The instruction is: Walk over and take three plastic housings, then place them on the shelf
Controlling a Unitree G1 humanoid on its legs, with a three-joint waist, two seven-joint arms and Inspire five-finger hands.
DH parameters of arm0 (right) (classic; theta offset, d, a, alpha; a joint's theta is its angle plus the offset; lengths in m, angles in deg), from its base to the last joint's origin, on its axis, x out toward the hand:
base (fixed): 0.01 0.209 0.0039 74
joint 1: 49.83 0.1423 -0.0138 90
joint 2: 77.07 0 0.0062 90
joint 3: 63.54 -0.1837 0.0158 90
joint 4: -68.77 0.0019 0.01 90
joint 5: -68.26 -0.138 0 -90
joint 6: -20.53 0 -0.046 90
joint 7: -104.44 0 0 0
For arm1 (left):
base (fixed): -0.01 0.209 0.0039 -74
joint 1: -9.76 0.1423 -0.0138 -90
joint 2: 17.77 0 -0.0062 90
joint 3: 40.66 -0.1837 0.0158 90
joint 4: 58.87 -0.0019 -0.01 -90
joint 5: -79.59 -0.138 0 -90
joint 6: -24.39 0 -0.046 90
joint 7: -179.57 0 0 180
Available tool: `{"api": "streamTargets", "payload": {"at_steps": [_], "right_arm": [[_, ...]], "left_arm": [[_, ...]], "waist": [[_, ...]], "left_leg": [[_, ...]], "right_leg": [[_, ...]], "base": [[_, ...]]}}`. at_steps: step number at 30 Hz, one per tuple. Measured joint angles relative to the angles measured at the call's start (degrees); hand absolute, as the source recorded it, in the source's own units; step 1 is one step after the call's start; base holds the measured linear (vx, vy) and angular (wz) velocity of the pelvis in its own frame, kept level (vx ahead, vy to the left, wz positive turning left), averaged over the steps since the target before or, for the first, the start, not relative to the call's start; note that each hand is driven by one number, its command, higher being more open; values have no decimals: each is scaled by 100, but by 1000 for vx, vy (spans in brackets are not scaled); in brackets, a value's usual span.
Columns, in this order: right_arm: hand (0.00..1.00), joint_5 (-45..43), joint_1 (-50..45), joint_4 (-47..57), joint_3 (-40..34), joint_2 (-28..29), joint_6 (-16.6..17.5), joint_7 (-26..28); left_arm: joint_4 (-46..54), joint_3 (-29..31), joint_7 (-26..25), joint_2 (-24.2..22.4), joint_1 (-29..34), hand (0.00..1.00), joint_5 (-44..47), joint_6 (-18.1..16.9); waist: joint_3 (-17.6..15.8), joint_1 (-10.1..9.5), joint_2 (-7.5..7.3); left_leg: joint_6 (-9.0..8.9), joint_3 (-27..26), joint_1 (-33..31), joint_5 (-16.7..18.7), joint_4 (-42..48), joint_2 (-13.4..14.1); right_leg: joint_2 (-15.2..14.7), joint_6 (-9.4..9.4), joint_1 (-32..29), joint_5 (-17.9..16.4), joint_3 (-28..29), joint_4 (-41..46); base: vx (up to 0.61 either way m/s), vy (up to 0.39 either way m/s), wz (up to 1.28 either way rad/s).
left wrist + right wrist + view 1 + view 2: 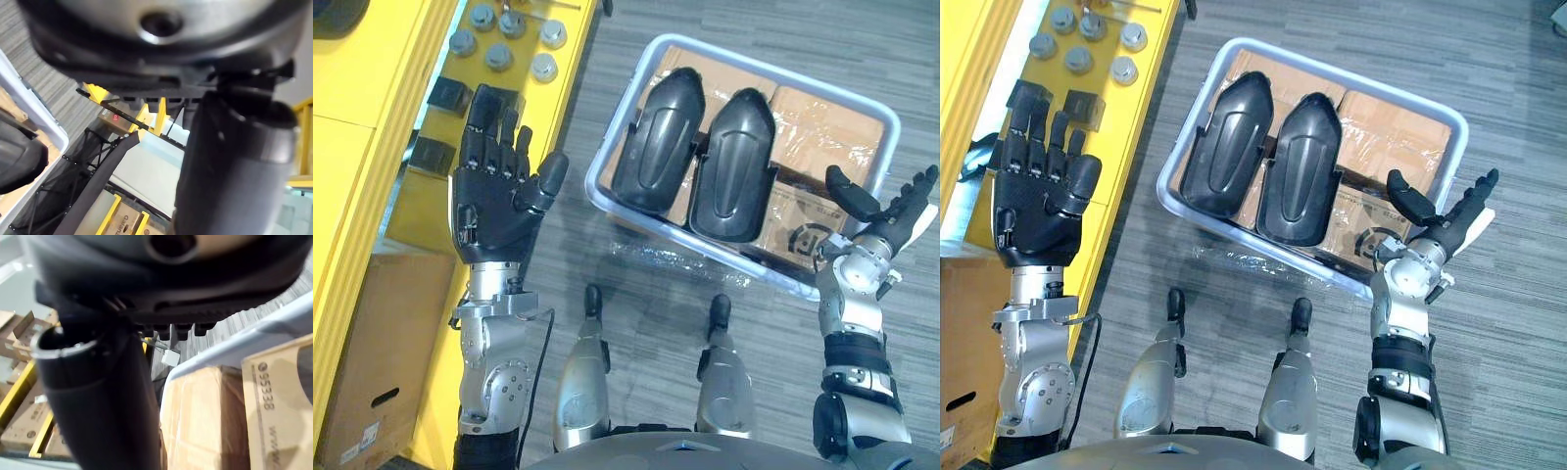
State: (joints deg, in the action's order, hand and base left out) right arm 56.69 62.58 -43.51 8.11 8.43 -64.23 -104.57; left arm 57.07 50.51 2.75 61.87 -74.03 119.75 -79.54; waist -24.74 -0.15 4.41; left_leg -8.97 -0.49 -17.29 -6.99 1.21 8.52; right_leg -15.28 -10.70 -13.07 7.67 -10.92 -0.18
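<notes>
Two black housings are seen lying side by side in a pale bin (pixel 591 188) on the grey floor (pixel 636 294), straight ahead of the robot. The left housing (pixel 656 142) and the right housing (pixel 732 166) are set lengthwise, rounded backs up, their long edges touching or very nearly so. They are carried on film-wrapped cartons (pixel 822 122) that are packed into the bin. Neither housing is touched by a hand.

The left hand (pixel 494 201) is held up well to the left of the bin, palm turned inward, fingers straight and close together, thumb angled out toward the bin. Nothing is held in it. Behind it the yellow shelf (pixel 372 147) is seen running along the left side. A cluster of round grey discs (pixel 499 57) is laid out at its far end, and a few small black blocks (pixel 448 95) are placed just nearer. A brown box (pixel 372 343) is tucked against the shelf at the near left.

The right hand (pixel 886 223) is raised at the bin's near right corner, over the rim, with its fingers stretched and thumb spread wide. Nothing is gripped there either. In the right wrist view the bin's pale rim and the cartons are caught just past the thumb. In the left wrist view the rim and a dark housing edge are glimpsed at one side.
</notes>
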Motion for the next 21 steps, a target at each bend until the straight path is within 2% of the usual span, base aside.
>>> {"api": "streamTargets", "payload": {"at_steps": [7,10,14,19,21], "right_arm": [[100,236,450,-8,511,-426,141,548],[100,465,474,1,633,-447,304,594],[100,921,485,177,691,-443,559,372],[100,956,455,472,751,-427,519,625],[100,964,390,504,857,-421,355,855]], "left_arm": [[-239,-227,1,34,-12,100,0,15],[-275,-276,5,120,-15,100,0,15],[-294,-341,4,125,-85,100,-1,15],[-331,-375,3,125,-112,100,-2,16],[-352,-377,2,125,-121,100,-4,16]], "waist": [[-50,-35,51],[-51,-39,52],[-199,-59,102],[-223,-45,115],[-223,-46,116]], "left_leg": [[14,12,69,-97,-173,-6],[13,17,88,-116,-199,-7],[9,21,181,-181,-295,-9],[14,26,187,-238,-361,-9],[15,27,190,-240,-361,-9]], "right_leg": [[-8,-1,2,0,-64,11],[-11,0,17,-1,-92,16],[-16,1,63,-5,-119,35],[-18,10,8,-11,-124,88],[-19,15,7,-15,-124,95]], "base": [[0,-6,2],[0,0,0],[-9,-4,1],[-6,-3,0],[0,0,0]]}}
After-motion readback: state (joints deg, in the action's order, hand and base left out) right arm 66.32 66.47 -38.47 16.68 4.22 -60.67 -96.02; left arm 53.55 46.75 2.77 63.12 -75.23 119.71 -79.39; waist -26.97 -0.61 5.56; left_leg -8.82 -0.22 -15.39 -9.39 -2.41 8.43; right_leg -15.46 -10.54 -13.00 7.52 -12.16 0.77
